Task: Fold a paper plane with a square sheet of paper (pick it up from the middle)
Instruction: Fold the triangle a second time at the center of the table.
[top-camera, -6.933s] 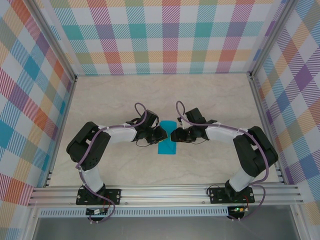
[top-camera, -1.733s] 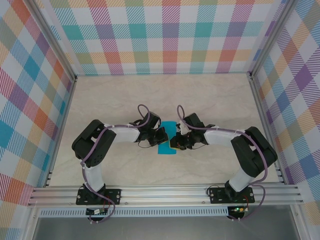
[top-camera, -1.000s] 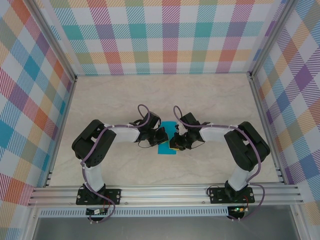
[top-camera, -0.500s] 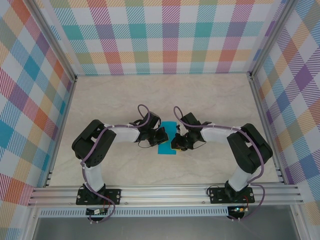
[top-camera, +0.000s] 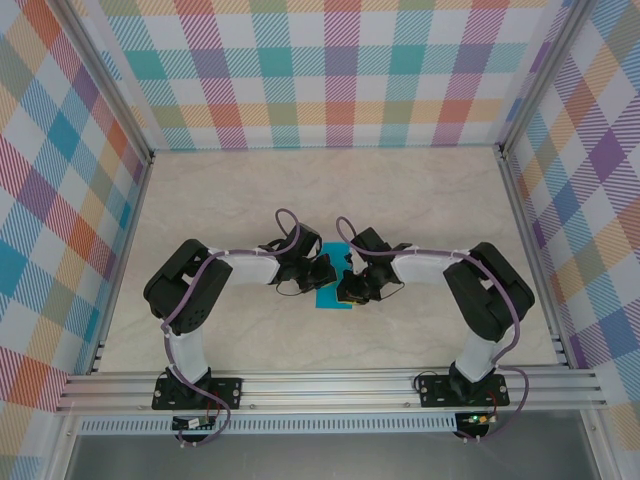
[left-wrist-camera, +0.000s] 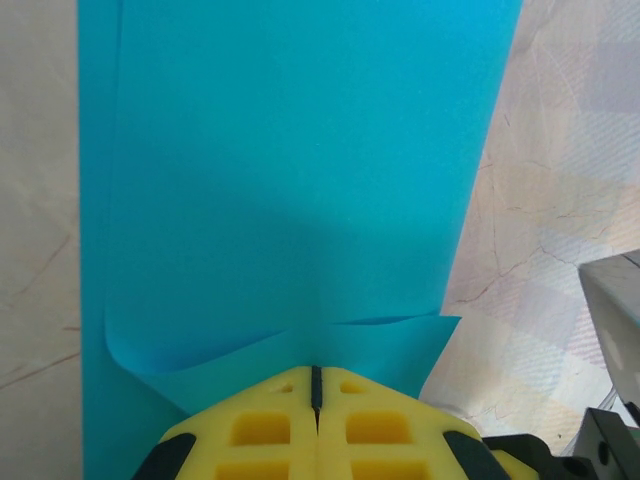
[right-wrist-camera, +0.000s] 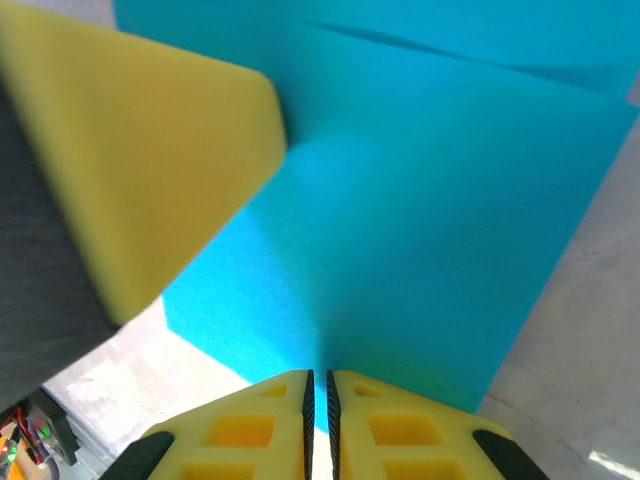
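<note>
Teal sheet (left-wrist-camera: 290, 180), dbl-layered (nr edge curled)

One square sheet of paper (top-camera: 329, 300), two grippers (top-camera: 324, 272) (top-camera: 349, 291), one table (top-camera: 430, 200)

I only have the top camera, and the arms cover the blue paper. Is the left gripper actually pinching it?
Observer: Yes. In the left wrist view the left gripper is shut on the paper's near edge, which curls up where it is gripped.
Operator: And the right one?
Observer: The right gripper is not shut yet; a blue sliver shows between its jaws.
Operator: Single layer?
Observer: No, a lower layer peeks out along one side under the top one.
</note>
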